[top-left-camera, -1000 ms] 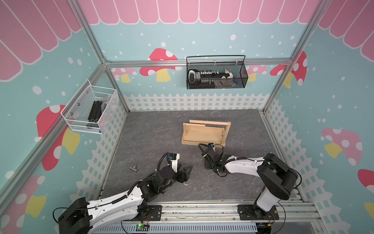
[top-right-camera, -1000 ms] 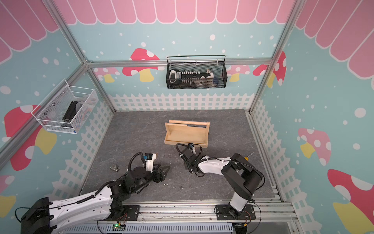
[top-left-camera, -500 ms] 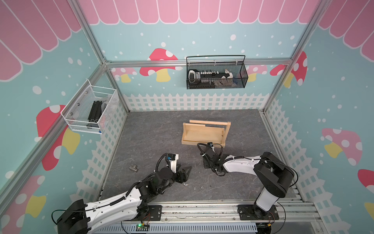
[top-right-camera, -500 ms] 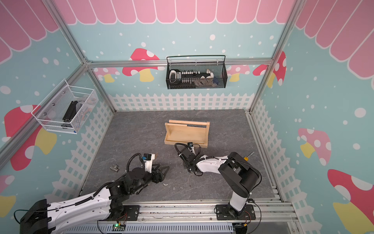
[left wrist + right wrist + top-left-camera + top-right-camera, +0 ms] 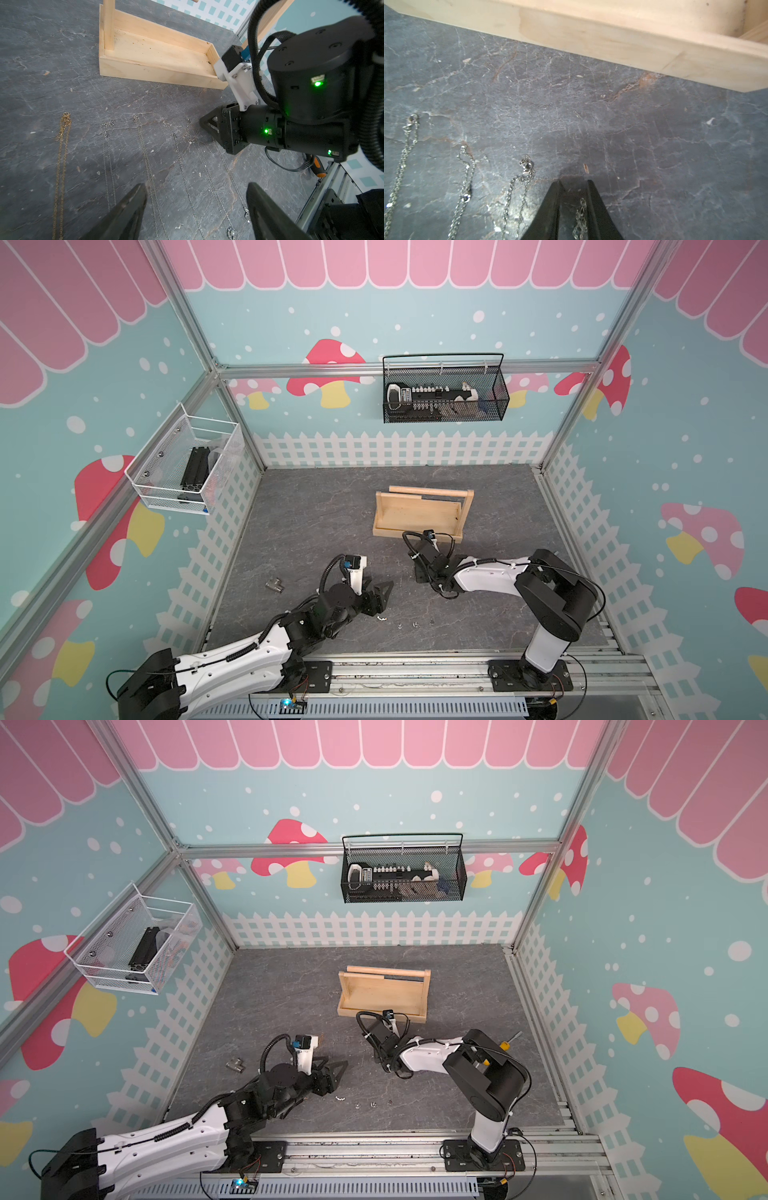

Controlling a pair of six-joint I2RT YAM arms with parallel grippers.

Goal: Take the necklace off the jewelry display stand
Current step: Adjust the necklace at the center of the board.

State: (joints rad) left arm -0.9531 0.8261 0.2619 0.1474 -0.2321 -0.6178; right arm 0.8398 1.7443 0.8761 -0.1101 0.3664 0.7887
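Judged light, limp and slippery, the necklace (image 5: 580,218) is seen between near-closed jaws of the right end effector (image 5: 574,182); grip cannot be told. The clasp end is best pinched. The left end effector (image 5: 195,199) is released.

On the table (image 5: 41,62) lie one gold necklace (image 5: 66,119), at the left of the left wrist view, and five silver necklaces (image 5: 136,118) to its right. Both top views show one jewelry display stand (image 5: 415,516), one black wire basket (image 5: 444,416) and one white wire basket (image 5: 174,499).

Stand (image 5: 415,512) is showing pale bare wood; floor (image 5: 311,522) is looking dk grey w/ rusty veins; one chain (image 5: 60,158) is gleaming gold, other chains (image 5: 146,162) silver.
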